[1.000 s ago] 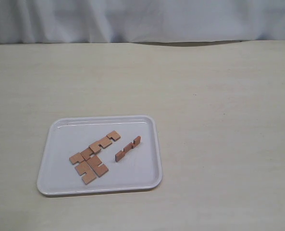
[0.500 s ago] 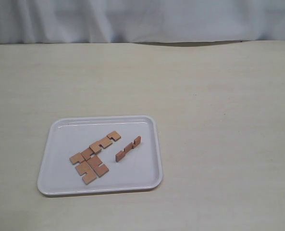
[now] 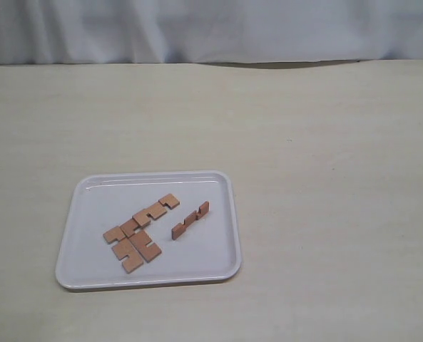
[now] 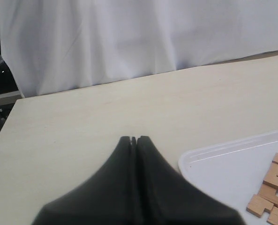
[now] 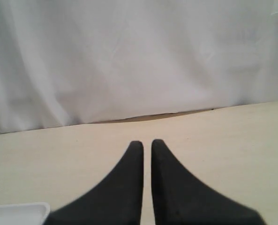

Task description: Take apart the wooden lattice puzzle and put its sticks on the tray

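The white tray point(image 3: 90, 199) lies at the front left of the table. Several reddish-brown notched sticks point(image 3: 135, 236) lie flat in a loose cluster on it, and one more stick point(image 3: 190, 219) stands on its edge to their right. No assembled lattice shows. Neither gripper appears in the exterior view. In the left wrist view my left gripper point(image 4: 133, 138) is shut and empty above bare table beside the tray point(image 4: 223, 164), with some sticks point(image 4: 272, 180) at the frame's edge. My right gripper point(image 5: 147, 143) holds nothing, its fingers a thin slit apart.
A pale wooden table point(image 3: 325, 178) runs wide to the right and behind the tray. A white cloth point(image 3: 211, 28) hangs along the far edge. A corner of the tray point(image 5: 21, 211) shows in the right wrist view.
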You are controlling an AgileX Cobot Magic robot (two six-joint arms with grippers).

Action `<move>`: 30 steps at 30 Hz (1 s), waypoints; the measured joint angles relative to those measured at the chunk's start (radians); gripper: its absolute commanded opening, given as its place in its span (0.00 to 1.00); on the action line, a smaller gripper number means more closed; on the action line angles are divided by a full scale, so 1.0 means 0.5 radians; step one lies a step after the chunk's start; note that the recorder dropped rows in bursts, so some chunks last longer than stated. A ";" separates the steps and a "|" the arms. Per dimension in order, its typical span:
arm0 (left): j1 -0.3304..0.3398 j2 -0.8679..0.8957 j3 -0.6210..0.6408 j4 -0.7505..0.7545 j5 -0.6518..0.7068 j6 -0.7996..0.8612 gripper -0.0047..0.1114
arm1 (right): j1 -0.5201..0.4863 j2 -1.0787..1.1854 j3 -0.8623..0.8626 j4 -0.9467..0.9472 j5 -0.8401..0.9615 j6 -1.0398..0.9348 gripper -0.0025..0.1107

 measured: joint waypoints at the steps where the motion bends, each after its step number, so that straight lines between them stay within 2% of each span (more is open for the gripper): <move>1: 0.000 0.000 0.000 0.000 0.000 0.000 0.04 | 0.000 0.000 0.000 0.000 0.000 0.000 0.07; 22: 0.000 0.000 0.000 0.000 0.000 0.000 0.04 | 0.000 0.000 0.003 -0.003 0.216 0.000 0.07; 30: 0.000 0.000 0.000 0.000 0.000 0.000 0.04 | 0.000 0.000 0.003 -0.008 0.480 0.000 0.07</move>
